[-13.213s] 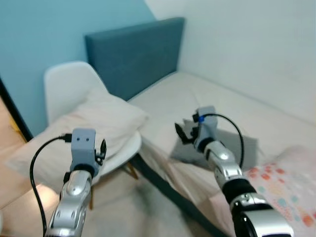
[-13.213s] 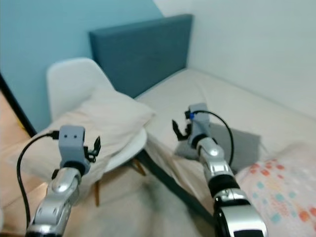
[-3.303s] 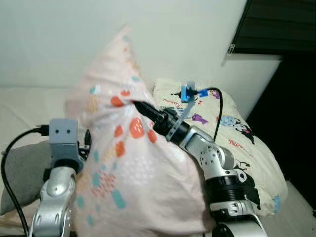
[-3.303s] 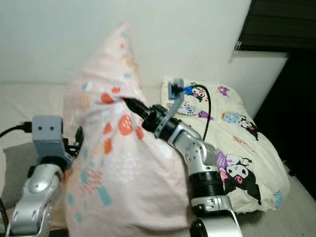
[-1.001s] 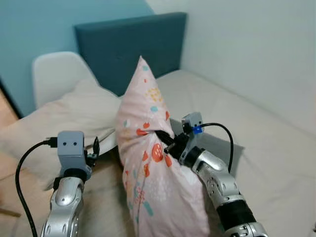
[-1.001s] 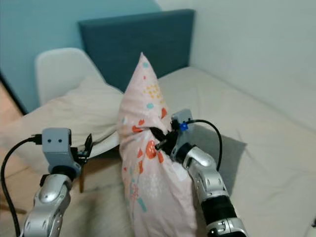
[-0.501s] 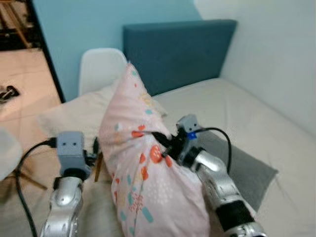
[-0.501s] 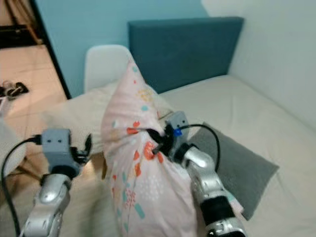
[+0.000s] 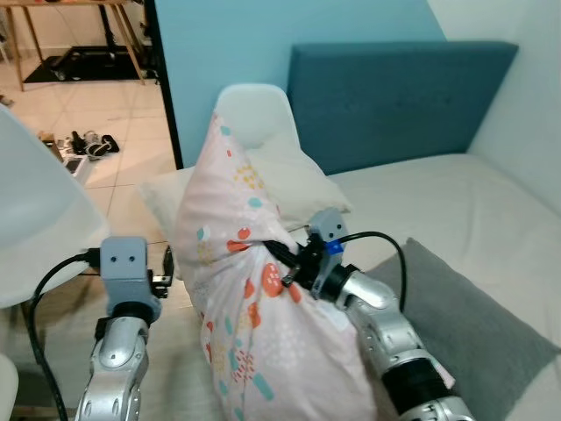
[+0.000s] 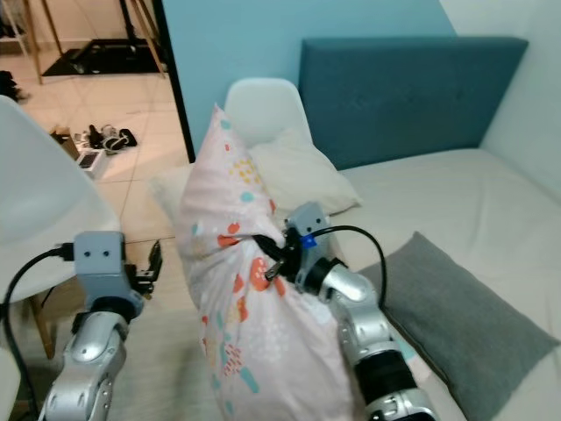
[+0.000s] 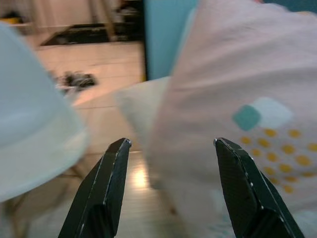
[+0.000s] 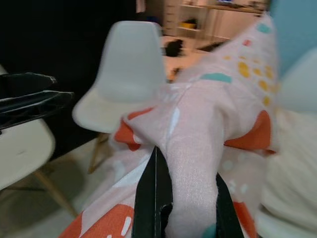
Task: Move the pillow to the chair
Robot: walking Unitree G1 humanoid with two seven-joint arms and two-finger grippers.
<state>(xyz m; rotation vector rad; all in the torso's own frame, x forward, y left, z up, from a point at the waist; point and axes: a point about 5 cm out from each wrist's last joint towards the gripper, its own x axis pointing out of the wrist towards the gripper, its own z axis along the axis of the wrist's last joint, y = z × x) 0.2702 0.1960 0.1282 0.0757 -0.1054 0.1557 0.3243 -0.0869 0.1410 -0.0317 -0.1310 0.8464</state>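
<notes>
**Pillow held aloft, chair not yet reached**

The right claw (image 9: 279, 263) is pinching a bunched fold of the pale pink pillow with orange and teal spots (image 9: 237, 263); in the right wrist view its black fingers (image 12: 153, 198) are pressed on either side of that fold. The pillow hangs upright from this pinch, in the air in front of the robot, between the two arms. The left claw (image 11: 171, 186) is spread wide and holds nothing, just beside the pillow's side.

Beyond the pillow stands a white moulded plastic chair (image 10: 263, 101) against the blue wall, with a plain cream pillow (image 10: 302, 180) lying on its seat. Another white chair (image 10: 39, 206) is near on the robot's left. A grey cushion (image 10: 460, 311) lies on the bed (image 10: 438, 193) to the right.

By my judgement the pick-up is done and the carry is under way; what is left is to bring the pillow over a chair seat and let go
</notes>
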